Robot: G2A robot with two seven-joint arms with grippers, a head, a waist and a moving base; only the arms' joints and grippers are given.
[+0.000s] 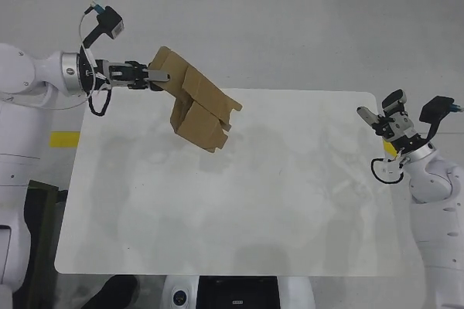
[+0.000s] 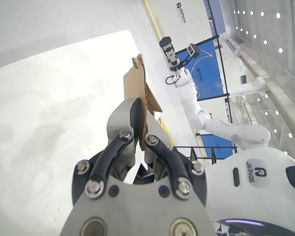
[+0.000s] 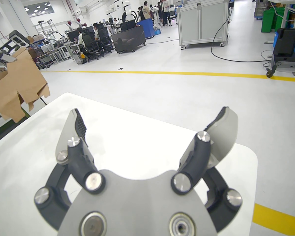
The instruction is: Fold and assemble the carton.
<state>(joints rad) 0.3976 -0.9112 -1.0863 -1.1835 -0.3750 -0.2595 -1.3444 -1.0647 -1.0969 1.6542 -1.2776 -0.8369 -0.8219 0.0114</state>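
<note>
Top view: my left gripper (image 1: 161, 75) is at the far left corner of the white table (image 1: 216, 232), and its fingers are pressed together on an edge of the brown carton (image 1: 197, 100). The carton is partly folded, with its flaps loose. One part of it is over the table corner and another part reaches past the far edge. My right gripper (image 1: 379, 108) is at the right edge of the table, well apart from the carton, with nothing in it.

Left wrist view: my left gripper (image 2: 141, 109) has both fingers (image 2: 124, 114) clamped on the corrugated edge of the carton (image 2: 137, 79), which stands out from the fingertips, edge-on to this camera. Far behind it I see my right gripper (image 2: 167, 47), raised.

Right wrist view: the fingers of my right gripper (image 3: 150, 121) are wide apart and hold nothing, above the table (image 3: 137, 133). Across the table, the carton (image 3: 17, 79) hangs in the air from my left gripper (image 3: 2, 58), and it does not touch the table top.
</note>
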